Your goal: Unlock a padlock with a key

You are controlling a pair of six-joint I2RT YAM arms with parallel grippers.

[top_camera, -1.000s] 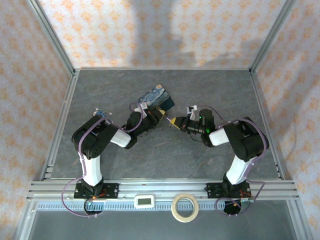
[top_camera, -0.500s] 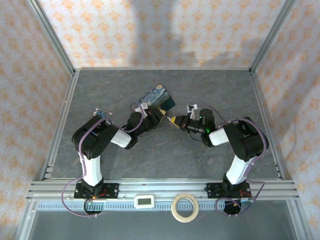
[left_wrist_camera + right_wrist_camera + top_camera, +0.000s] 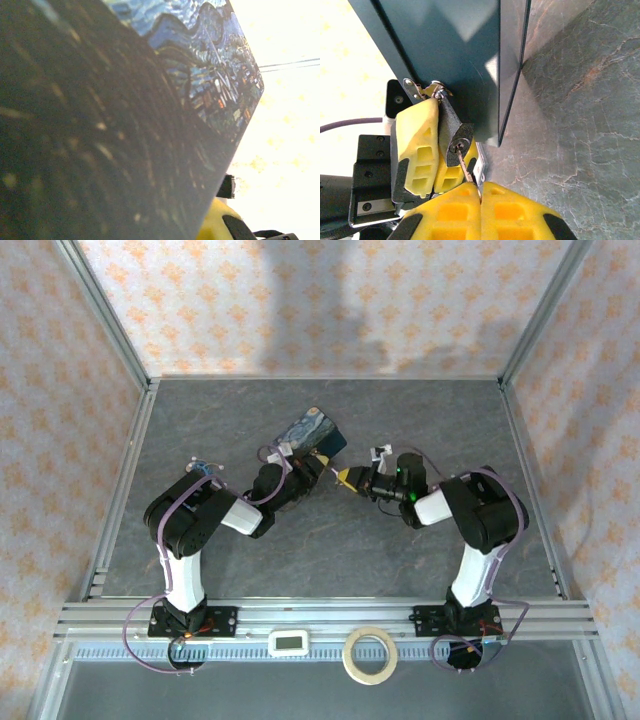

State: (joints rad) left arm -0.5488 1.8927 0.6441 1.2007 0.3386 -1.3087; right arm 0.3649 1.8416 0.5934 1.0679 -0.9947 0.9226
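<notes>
My right fingers point(image 3: 512, 210) are clenched on the key point(image 3: 468, 169). In the right wrist view its long axis slants up and left from them, with the tip at the keyhole of the padlock point(image 3: 453, 131). My left fingers point(image 3: 417, 150) clamp the padlock's body, just beside the blue tin point(image 3: 460, 60).

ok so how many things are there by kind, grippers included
padlock: 1
key: 1
blue tin: 1
tape roll: 1
small white display: 1
grippers: 2, left gripper shut on the padlock, right gripper shut on the key
total: 7
</notes>
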